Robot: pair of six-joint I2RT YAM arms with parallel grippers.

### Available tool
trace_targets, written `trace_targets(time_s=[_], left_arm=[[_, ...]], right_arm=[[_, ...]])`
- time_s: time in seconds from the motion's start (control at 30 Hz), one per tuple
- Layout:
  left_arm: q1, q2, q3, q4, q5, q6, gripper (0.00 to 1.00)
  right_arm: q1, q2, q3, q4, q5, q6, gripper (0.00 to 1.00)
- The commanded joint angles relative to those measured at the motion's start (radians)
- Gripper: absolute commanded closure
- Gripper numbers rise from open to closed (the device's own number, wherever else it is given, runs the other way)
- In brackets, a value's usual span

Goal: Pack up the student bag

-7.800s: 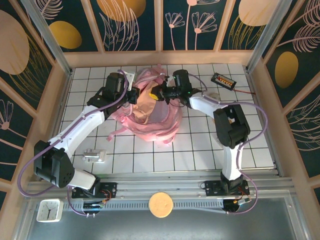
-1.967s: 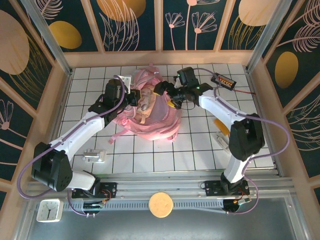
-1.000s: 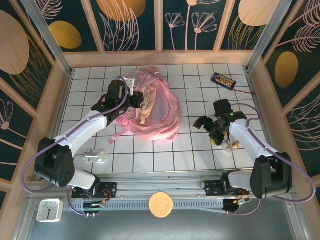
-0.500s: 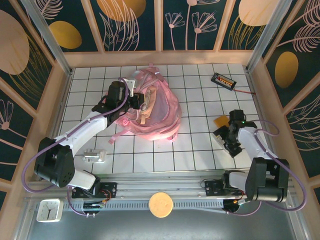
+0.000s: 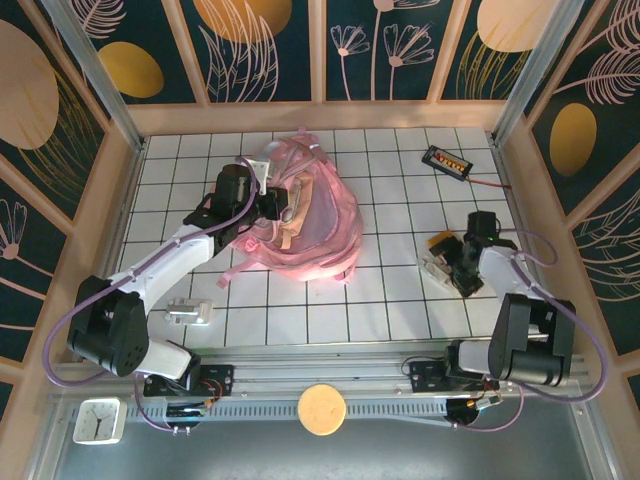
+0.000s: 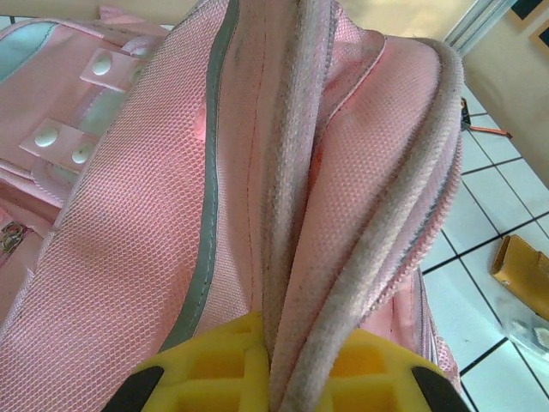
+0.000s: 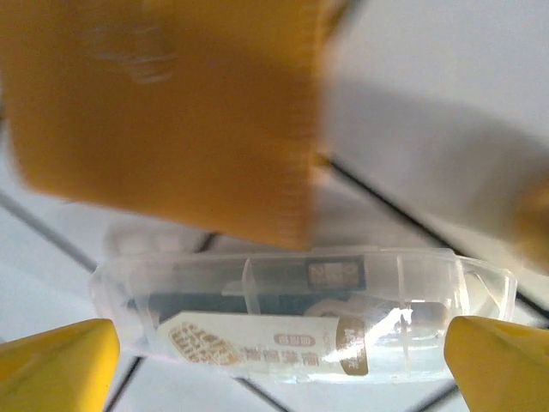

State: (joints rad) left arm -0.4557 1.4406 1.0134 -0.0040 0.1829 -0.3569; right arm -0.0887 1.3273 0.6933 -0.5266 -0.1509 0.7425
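The large soft pink fabric backpack (image 5: 310,215) lies far-centre on the white tiled table (image 5: 390,300), its rim (probably the zipper edge) pinched by the left gripper (image 5: 266,205). The right gripper (image 7: 274,356), spread wide, hangs over a clear plastic case (image 7: 300,318) near the right edge.

I'm driving two arms of one build: the left arm (image 5: 165,255) and the right arm (image 5: 505,272) have white shells on the links and black housings at the joints. A lilac cable (image 5: 48,345) loops along each. The left gripper (image 6: 274,382) has yellow fingers moulded with square pockets, and the right gripper (image 7: 279,356) has plain yellow tips.
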Motion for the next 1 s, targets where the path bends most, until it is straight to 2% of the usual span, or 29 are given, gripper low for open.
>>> trace_targets(time_s=[0.0,0.1,0.17,0.23,0.4,0.47,0.53,0.57,0.63,0.67,0.77,0.87,0.9,0.97], left_arm=[[-0.005,-0.036,0.007,0.065,0.024,0.009,1.00],[-0.005,-0.031,0.012,0.065,0.022,0.006,1.00],[-0.005,-0.026,0.016,0.066,0.025,0.004,1.00],[-0.005,-0.022,0.022,0.062,0.027,0.003,1.00],[-0.005,-0.018,0.025,0.059,0.039,0.005,1.00],[-0.005,-0.019,0.027,0.054,0.044,0.003,0.91],[-0.005,-0.028,0.028,0.048,0.042,-0.002,0.74],[-0.005,-0.036,0.030,0.042,0.038,-0.003,0.67],[-0.005,-0.057,0.037,0.016,0.019,-0.011,0.44],[-0.005,-0.068,0.041,0.001,0.010,-0.012,0.40],[-0.003,-0.113,0.051,-0.069,-0.033,-0.013,0.36],[0.014,-0.160,0.063,-0.210,-0.175,-0.059,0.36],[0.037,-0.178,0.056,-0.254,-0.210,-0.094,0.36],[0.117,-0.217,-0.007,-0.281,-0.178,-0.174,0.36]], right_arm=[[0.153,0.092,0.020,0.147,-0.153,0.064,0.01],[0.301,0.153,0.083,0.178,-0.206,0.138,0.01],[0.362,0.191,0.138,0.162,-0.207,0.156,0.01],[0.396,0.203,0.207,0.084,-0.160,0.134,0.01],[0.413,0.171,0.334,-0.121,-0.020,0.040,0.01],[0.436,0.161,0.376,-0.155,0.012,-0.004,0.01],[0.492,0.165,0.427,-0.143,0.003,-0.070,0.01],[0.523,0.177,0.450,-0.122,-0.024,-0.098,0.01],[0.594,0.233,0.521,-0.092,-0.117,-0.153,0.01],[0.627,0.257,0.554,-0.080,-0.128,-0.170,0.01],[0.718,0.318,0.617,-0.035,-0.131,-0.194,0.01],[0.745,0.345,0.620,0.016,-0.150,-0.149,0.01],[0.754,0.352,0.616,0.036,-0.156,-0.131,0.01],[0.769,0.376,0.628,0.050,-0.169,-0.121,0.01]])
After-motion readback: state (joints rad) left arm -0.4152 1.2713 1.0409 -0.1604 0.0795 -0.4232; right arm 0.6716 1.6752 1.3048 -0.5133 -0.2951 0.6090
